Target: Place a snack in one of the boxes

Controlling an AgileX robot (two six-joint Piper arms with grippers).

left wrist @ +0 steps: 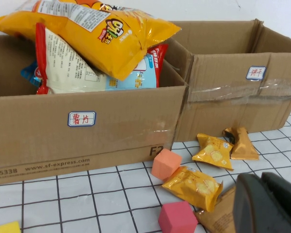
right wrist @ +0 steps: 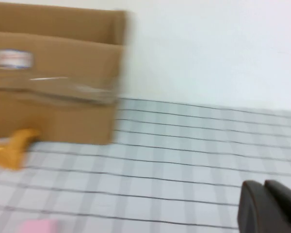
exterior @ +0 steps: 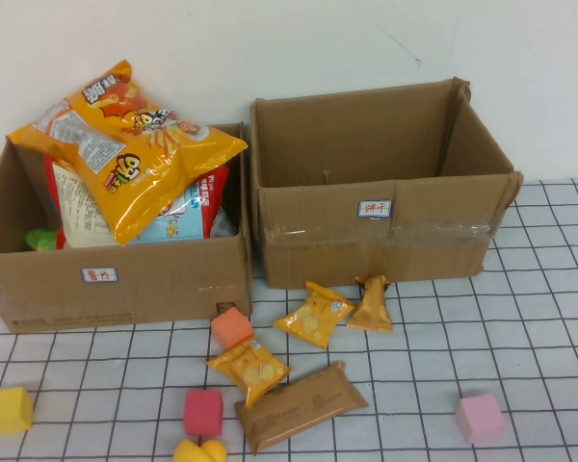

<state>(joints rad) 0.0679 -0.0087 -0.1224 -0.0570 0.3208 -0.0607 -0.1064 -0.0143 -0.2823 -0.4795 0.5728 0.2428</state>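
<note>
**Snacks wait in front of the boxes**

Small snack packets [exterior: 314, 314] lie loose on the worktop [exterior: 520, 337], just before the empty right box [exterior: 380, 192] (the left box [exterior: 116, 274] is heaped). Left hand [left wrist: 266, 204] and right hand [right wrist: 269, 206] hover well above the table, holding nothing; both are closed.

Foam cubes scattered on grid cloth: yellow [exterior: 10, 410], orange [exterior: 231, 328], red [exterior: 203, 412], pink [exterior: 480, 419]; yellow, possibly heart-shaped, piece [exterior: 198, 451].

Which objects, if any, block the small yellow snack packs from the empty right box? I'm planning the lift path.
Nothing lies between the snack packs and the right box; only its front wall must be cleared. Left gripper and right gripper hang well above the table, in wrist views only.
</note>
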